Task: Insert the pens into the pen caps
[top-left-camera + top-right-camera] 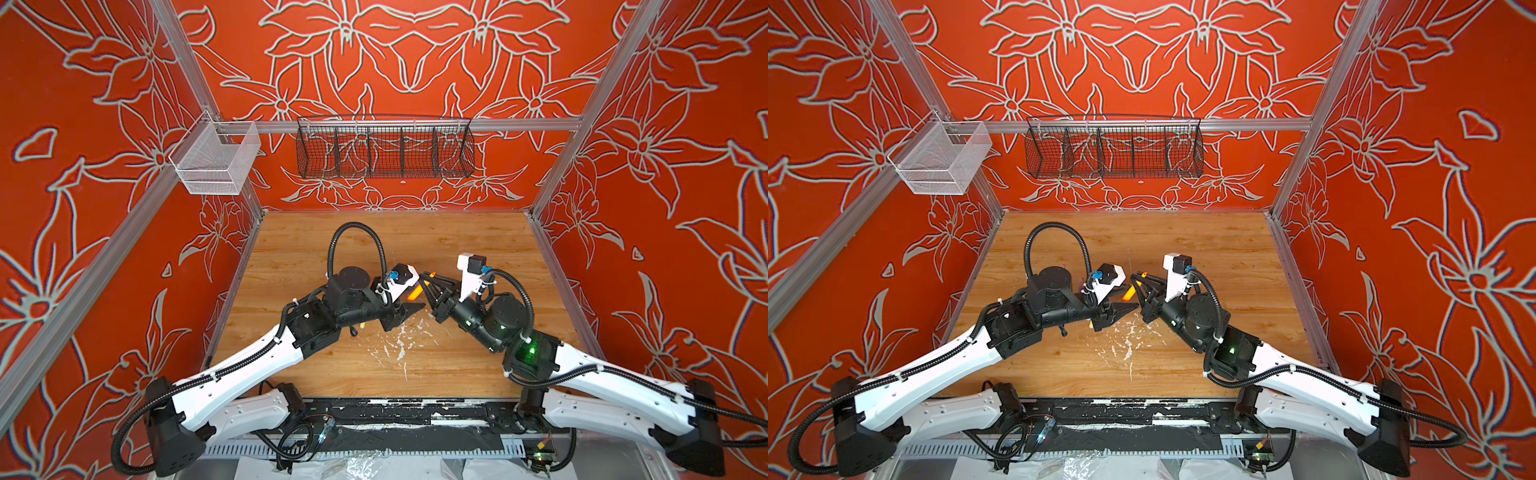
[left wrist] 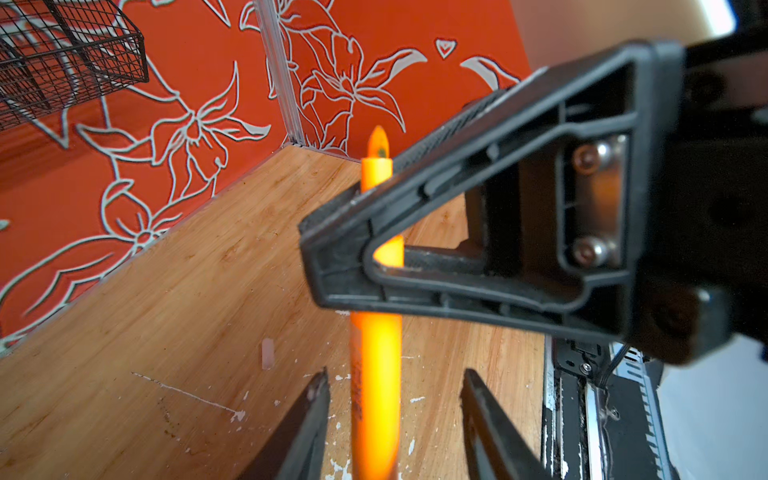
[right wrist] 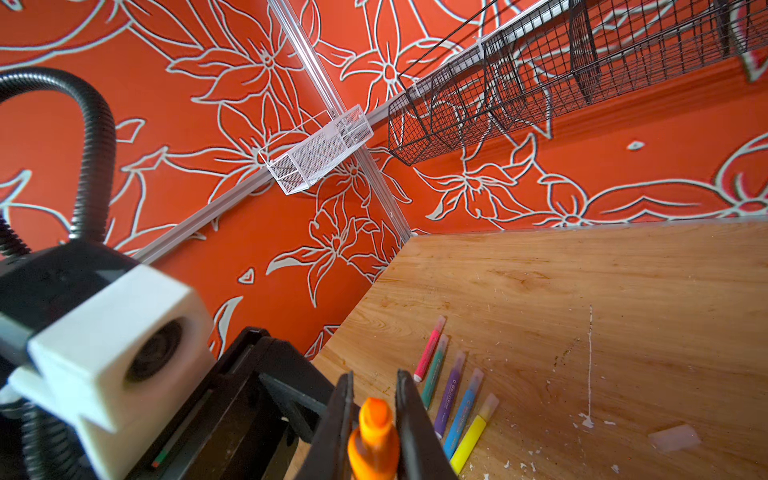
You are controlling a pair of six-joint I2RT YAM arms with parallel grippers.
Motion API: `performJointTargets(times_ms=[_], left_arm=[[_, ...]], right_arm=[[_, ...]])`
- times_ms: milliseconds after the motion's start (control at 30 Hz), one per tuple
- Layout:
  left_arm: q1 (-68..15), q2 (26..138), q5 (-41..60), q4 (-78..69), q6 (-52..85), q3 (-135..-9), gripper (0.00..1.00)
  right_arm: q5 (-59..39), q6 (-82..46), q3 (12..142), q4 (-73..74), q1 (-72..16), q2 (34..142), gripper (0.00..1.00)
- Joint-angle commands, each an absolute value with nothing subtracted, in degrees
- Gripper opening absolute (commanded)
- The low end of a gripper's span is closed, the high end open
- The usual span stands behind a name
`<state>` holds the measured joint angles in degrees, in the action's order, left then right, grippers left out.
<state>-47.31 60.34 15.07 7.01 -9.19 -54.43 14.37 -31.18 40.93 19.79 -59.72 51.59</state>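
The right gripper (image 3: pixel 374 384) has its jaws closed on the orange pen (image 3: pixel 374 440), held in the air above the table (image 3: pixel 623 291) with its tip uncovered, and the left gripper (image 2: pixel 395 376) has its jaws open, one on each side of the barrel without touching it. Five other pens (image 3: pixel 449 395), pink, green, purple, blue and yellow, lie side by side on the table near the orange pen, each wearing a translucent cap, and one loose pen cap (image 3: pixel 673 437) lies beyond this row, well apart from the orange pen
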Motion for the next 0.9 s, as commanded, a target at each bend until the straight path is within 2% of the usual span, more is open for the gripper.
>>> performJointTargets(times_ms=[0,133,300,433,500,600,633,667,700,867], left_arm=[[-47.5,61.1,14.6,5.6,-10.5,-55.0,0.49],[-47.6,61.7,13.7,5.1,-10.5,-55.1,0.46],[-47.6,62.1,13.3,4.8,-10.8,-55.0,0.35],[-47.6,62.6,12.7,4.6,-11.2,-54.9,0.32],[-47.6,63.1,12.4,4.4,-11.2,-55.1,0.23],[-47.6,63.3,11.3,3.7,-10.8,-55.1,0.04],[-47.6,63.2,10.2,3.2,-10.3,-54.9,0.0],[-47.6,63.1,9.2,2.9,-9.9,-54.8,0.0],[-47.6,62.9,8.3,2.8,-9.6,-54.7,0.0],[-47.3,61.7,1.5,1.8,-6.5,-54.3,0.0]], right_arm=[[14.0,-33.2,39.6,23.0,-59.8,50.9,0.0],[13.0,-34.3,39.3,24.3,-59.8,51.4,0.0],[13.3,-34.9,39.2,24.9,-59.8,52.3,0.0],[12.9,-35.5,38.9,25.9,-59.8,52.4,0.0],[12.8,-35.5,38.8,26.2,-59.9,52.6,0.0],[13.4,-35.4,38.8,26.0,-59.8,52.8,0.0],[13.9,-35.2,38.7,25.7,-59.8,52.7,0.0],[14.7,-35.1,38.6,25.0,-59.9,52.5,0.0],[15.5,-35.0,38.5,24.3,-59.9,52.2,0.03],[21.3,-33.7,37.3,20.4,-59.8,49.4,0.33]])
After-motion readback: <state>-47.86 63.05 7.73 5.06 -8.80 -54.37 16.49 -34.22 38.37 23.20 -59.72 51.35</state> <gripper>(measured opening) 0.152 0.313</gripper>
